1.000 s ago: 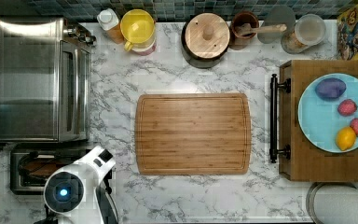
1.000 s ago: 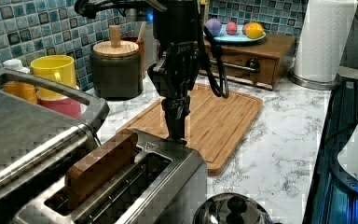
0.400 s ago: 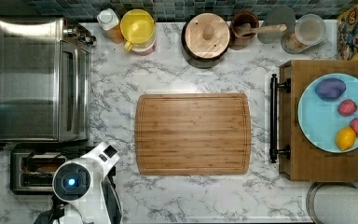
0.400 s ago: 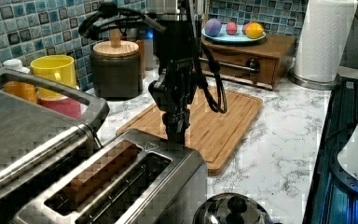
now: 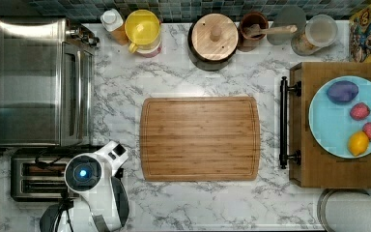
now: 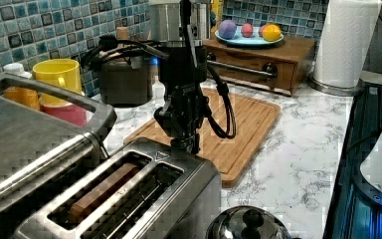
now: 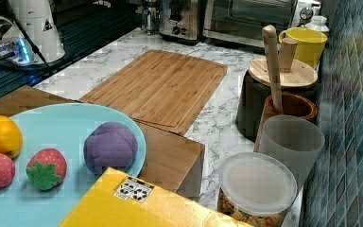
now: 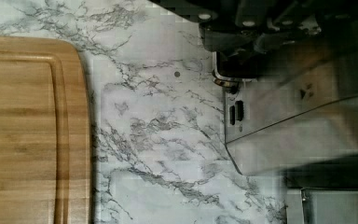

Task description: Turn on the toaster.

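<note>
The toaster [image 6: 129, 199] is a brushed-steel box with two long slots, in the near foreground of the left view and at the top view's lower left [image 5: 34, 181]. A brown slice sits low inside one slot. My gripper [image 6: 186, 147] hangs straight down over the toaster's end nearest the cutting board, fingers together, tips at the top edge of that end. In the wrist view the toaster's steel side [image 8: 298, 126] lies right under the dark fingers [image 8: 242, 28]. The lever itself is hidden behind the gripper.
A large steel toaster oven [image 5: 43, 82] stands beside the toaster. A shiny kettle [image 6: 248, 224] sits by the toaster's end. The wooden cutting board [image 5: 200, 139] lies mid-counter, a yellow mug [image 5: 142, 29] and jars along the back wall, a wooden tray [image 5: 319, 169] with a fruit plate.
The brown slice stood up out of the slot a second ago and now sits sunk inside it. My arm has shifted a little toward the cutting board in the top view.
</note>
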`<act>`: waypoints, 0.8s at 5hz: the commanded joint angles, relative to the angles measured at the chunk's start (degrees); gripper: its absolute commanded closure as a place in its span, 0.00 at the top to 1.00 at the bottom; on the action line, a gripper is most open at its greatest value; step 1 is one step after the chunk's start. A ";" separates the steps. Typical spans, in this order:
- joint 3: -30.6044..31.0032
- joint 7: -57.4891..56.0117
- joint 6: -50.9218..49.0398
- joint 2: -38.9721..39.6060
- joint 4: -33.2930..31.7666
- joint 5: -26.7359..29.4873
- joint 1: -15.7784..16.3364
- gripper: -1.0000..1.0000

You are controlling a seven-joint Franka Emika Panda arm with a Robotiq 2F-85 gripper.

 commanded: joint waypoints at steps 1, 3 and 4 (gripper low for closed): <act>0.87 -11.44 1.93 4.34 -8.61 7.15 0.82 0.00; 1.47 -11.97 2.92 13.81 -7.62 3.23 2.22 0.00; 1.69 -11.77 2.48 10.26 -8.23 0.21 2.40 0.00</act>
